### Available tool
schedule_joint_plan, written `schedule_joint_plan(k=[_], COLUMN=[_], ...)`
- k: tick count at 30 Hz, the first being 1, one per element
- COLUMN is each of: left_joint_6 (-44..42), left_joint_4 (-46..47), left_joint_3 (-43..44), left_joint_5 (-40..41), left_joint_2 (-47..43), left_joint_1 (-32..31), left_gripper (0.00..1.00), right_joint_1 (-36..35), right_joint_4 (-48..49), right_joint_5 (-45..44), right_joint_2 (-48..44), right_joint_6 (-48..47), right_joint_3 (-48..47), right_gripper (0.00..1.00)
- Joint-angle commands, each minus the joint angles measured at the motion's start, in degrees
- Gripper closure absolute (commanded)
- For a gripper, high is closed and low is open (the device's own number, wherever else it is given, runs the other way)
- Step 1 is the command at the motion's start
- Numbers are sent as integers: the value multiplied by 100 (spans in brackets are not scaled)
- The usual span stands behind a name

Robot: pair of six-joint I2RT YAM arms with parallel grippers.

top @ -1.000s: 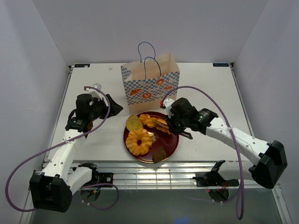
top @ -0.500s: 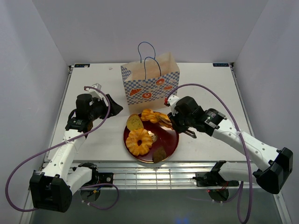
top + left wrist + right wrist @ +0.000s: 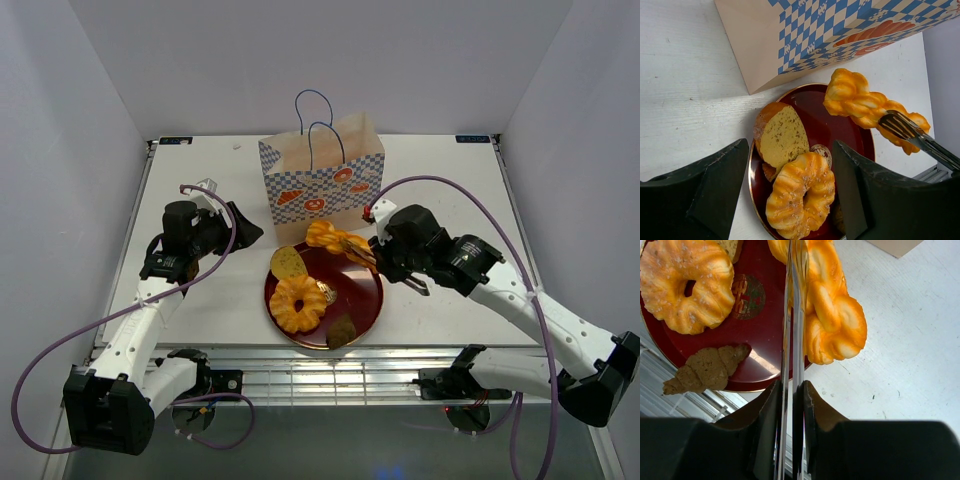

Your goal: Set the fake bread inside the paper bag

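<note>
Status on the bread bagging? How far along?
Done: nothing visibly bagged; the inside of the paper bag is hidden. In hand: right gripper holds tongs pinching a braided twist at the plate's far rim, near the bag. To do: ring pastry, tan slice, brown croissant lie on the plate. Left gripper open, idle.

I see a white worktop boxed in by plain pale walls, with a metal grate along its near edge.

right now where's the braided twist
Top view, centre: the braided twist is pinched in the right gripper's tongs over the red plate's far edge, just before the paper bag.
</note>
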State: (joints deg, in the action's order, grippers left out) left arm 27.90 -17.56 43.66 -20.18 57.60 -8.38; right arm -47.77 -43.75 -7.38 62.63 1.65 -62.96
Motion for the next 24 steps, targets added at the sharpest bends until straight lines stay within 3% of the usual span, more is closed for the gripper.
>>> schedule_joint_plan(k=[1,16,24], left_joint_6=[-30,-30,-39], left_joint_4=[34,42,42], left_joint_3=[117,125,125], left_joint_5=[-65,-47,-29], left_joint_2=[-21,-39,-56], left_joint_1=[-23,-23,-23], left_gripper=[22,22,22], right_joint_1=[-31,-31,-31], right_joint_4=[112,103,-11], right_joint_5=[34,1124,1291], right_joint_2=[-251,-559,-392], right_joint_6=[90,-33,-139], right_joint_3=[-375,-972,-2113], right_gripper=[92,92,92])
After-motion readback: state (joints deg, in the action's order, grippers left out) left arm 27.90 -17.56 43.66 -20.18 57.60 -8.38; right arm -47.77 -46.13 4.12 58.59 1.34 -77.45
